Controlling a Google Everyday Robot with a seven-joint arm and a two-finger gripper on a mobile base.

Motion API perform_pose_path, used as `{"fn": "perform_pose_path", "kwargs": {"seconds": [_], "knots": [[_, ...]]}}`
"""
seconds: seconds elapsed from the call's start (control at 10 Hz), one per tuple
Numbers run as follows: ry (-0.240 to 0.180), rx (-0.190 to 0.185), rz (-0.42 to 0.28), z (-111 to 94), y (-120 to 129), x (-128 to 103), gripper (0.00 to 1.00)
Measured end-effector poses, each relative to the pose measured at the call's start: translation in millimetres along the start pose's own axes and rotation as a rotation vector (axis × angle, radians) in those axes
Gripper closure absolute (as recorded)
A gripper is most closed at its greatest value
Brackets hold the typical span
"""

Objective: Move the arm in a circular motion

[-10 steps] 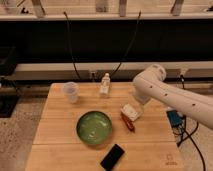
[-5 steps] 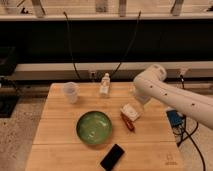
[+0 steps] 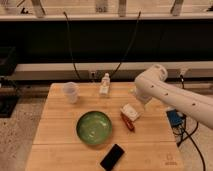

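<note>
Nearest, a black phone (image 3: 112,156) lies at the front edge of the wooden table (image 3: 55,135), with a green bowl (image 3: 94,127) just behind it. Right of the bowl is a reddish-brown packet (image 3: 127,122), and at its far end is a small white box; the gripper is well above the table, further back and to the right; whether it is open or closed I cannot tell. From there the arm (image 3: 170,95) rises to a rounded joint and runs off to the right, over the table's right side. Further back stand a clear cup (image 3: 71,91) and a small white bottle (image 3: 105,84), then dark cables (image 3: 70,45) against a black wall. Nothing here marks any part of a circle as traced, so I judge the sweep largely left to do.
</note>
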Motion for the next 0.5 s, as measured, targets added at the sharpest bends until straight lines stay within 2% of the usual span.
{"fn": "perform_pose_path", "kwargs": {"seconds": [0.5], "knots": [[-0.001, 0.002, -0.029, 3.1, -3.1, 1.9, 0.20]]}}
